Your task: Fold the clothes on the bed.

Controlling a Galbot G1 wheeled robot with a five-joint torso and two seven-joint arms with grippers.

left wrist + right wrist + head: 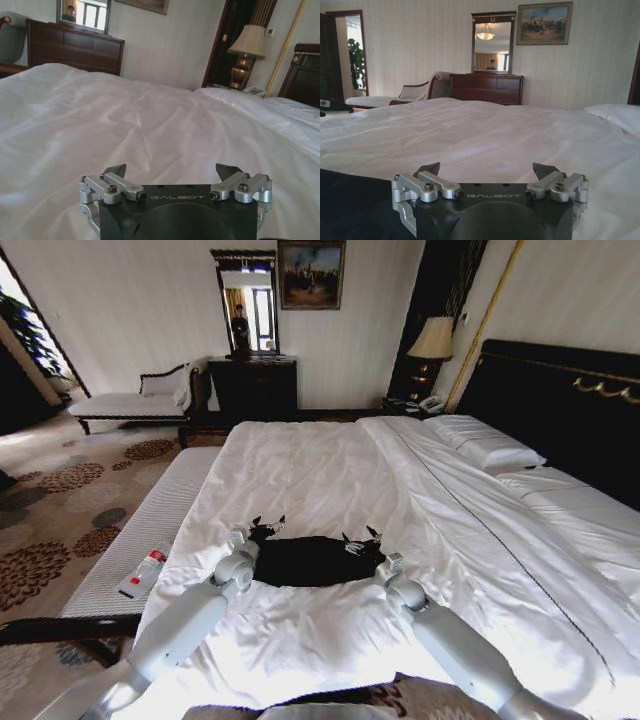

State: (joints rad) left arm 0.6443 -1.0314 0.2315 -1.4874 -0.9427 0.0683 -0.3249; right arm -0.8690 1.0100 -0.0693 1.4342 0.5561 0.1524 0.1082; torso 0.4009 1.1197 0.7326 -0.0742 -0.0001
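Low over the bed (330,465), my left gripper (267,526) and right gripper (360,536) both stand with fingers spread wide, holding nothing. Between and just beneath them lies the black T-shirt (312,561), spread flat on the white duvet (300,630) near the foot. Beyond, white pillows (487,447) rest against the dark headboard (560,410).

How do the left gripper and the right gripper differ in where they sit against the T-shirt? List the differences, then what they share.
The left gripper sits at the T-shirt's left edge, the right gripper at its right edge. The left gripper reaches slightly farther up the bed than the right gripper. Both are open, low over the fabric, holding nothing.
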